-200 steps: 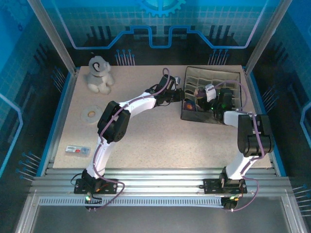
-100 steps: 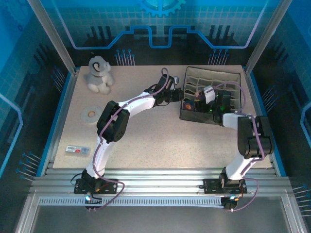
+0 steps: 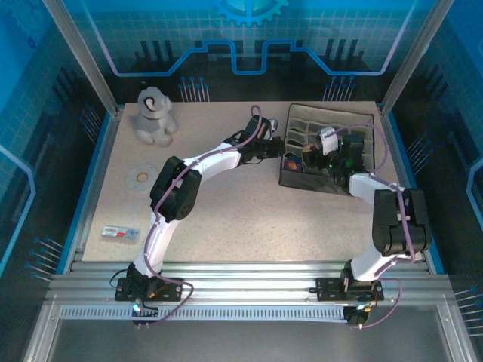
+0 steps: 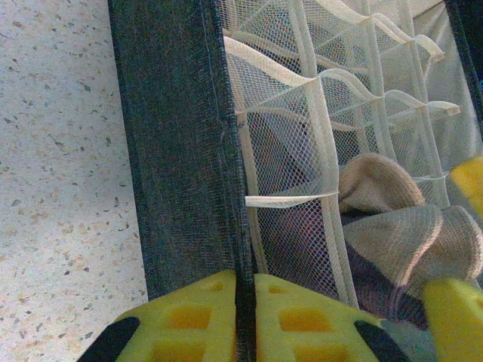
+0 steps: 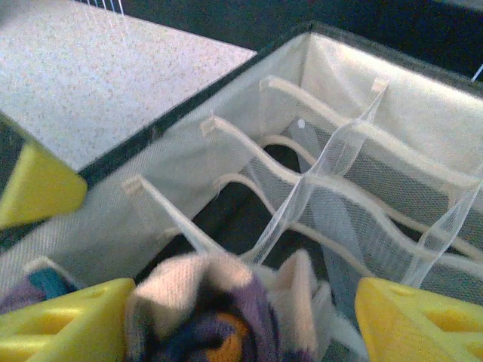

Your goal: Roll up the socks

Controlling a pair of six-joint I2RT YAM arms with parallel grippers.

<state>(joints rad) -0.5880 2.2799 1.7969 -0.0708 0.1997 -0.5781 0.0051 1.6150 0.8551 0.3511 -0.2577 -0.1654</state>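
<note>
Found left jaws pinched shut on the organizer [image 4: 181, 151] wall, yellow pads [image 4: 207, 309] pressed to either side of the dark fabric. Found right jaws spread wide, gripping nothing, straddling one of the sock bundles. Logged socks as two bundles, purple and tan, in neighbouring mesh compartments at the organizer's left end, just beside the pinched wall. Placed organizer at far right of the surface [image 3: 226, 211]. Noted grey plush [image 3: 153, 117] at far left, well apart; pale ring [image 3: 139, 177] and small packet [image 3: 121, 232] along the left edge.
</note>
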